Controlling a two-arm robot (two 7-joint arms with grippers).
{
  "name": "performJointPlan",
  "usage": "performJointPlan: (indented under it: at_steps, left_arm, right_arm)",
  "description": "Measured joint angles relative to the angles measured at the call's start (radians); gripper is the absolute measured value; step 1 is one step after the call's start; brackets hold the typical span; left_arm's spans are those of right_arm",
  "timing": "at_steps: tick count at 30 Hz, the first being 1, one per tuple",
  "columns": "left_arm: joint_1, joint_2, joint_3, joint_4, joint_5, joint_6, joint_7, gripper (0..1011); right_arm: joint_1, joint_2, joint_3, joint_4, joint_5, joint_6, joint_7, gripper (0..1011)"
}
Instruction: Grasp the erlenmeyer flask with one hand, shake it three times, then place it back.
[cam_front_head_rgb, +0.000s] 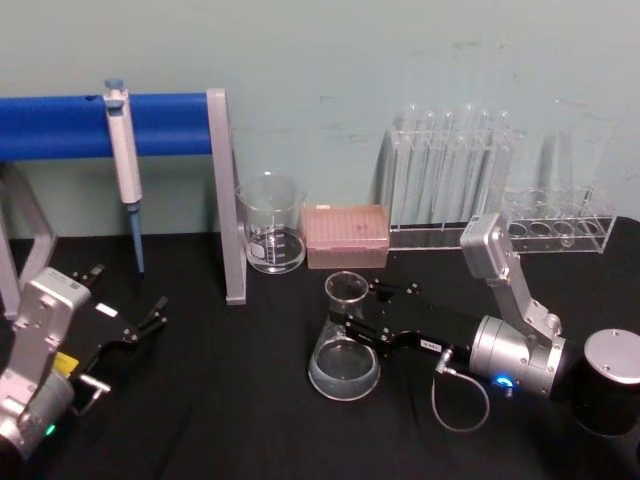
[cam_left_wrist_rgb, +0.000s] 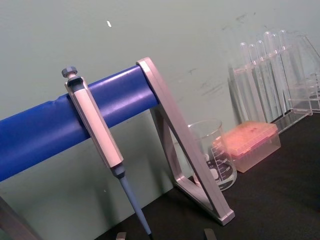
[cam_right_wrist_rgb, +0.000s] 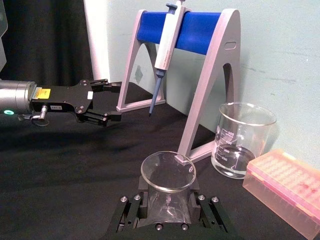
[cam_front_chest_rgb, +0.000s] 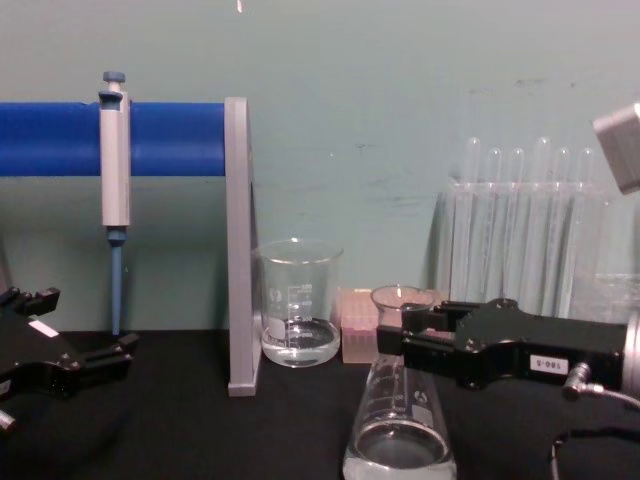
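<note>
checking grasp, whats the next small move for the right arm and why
Probably open the jaws and let go. The right gripper has its jaws around the erlenmeyer flask at the neck, apparently closed on it, while the base sits on the table. The beaker stands close behind.

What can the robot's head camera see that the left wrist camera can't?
Head view alone: the flask on the black table, the right gripper around its neck, the left gripper open off to the left.

Left wrist view alone: nothing new, just a closer look from low down.

Both: the pipette on the blue stand, the beaker, the pink tip box and the test tubes.
</note>
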Motion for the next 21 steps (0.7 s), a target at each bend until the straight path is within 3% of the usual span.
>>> performJointPlan:
  at_steps: [11, 21]
  left_arm:
    - [0.0, 0.0, 0.0, 0.0, 0.0, 0.0, 0.0, 1001]
    - [0.0, 0.0, 0.0, 0.0, 0.0, 0.0, 0.0, 1001]
  right_arm:
    - [0.0, 0.0, -0.001, 0.001, -0.001, 0.002, 0.001, 453]
    - [-0.001, 0.0, -0.002, 0.002, -0.002, 0.004, 0.001, 743]
